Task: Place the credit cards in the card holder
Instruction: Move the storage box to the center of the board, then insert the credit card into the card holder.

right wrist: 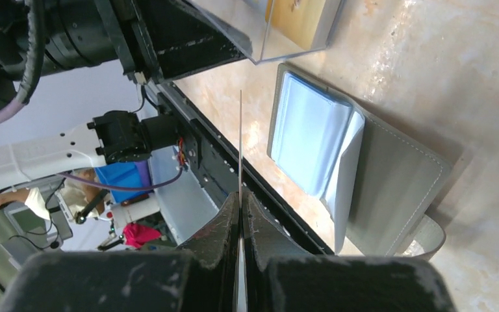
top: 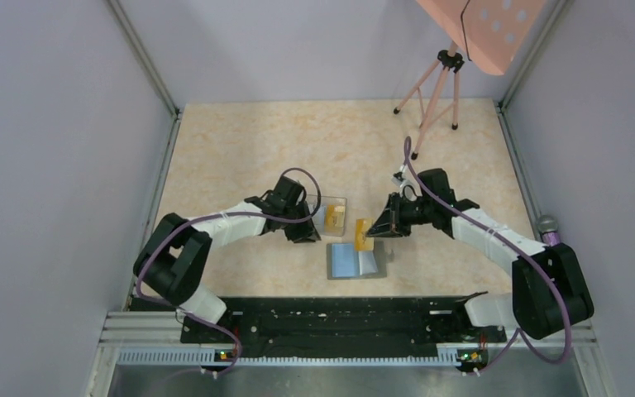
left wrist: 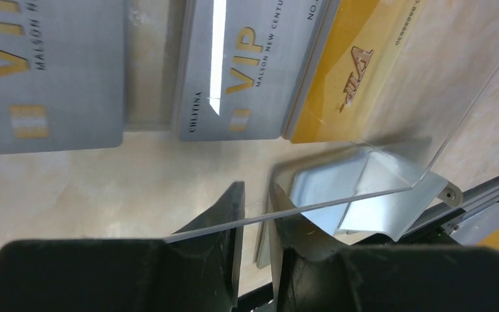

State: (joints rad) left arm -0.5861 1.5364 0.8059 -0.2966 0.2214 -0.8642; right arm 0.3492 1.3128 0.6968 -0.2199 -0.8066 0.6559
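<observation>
Pinching a card (top: pixel 364 234) edge-on, right fingers (right wrist: pixel 224 224) hover near the open holder (top: pixel 355 260); left fingers (left wrist: pixel 227 205) slightly spread by the clear box (left wrist: pixel 364 197) wall.

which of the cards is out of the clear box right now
The orange card pinched on edge in the right pincer, by the open card holder. The other orange card and both grey cards lie in the clear box.
</observation>
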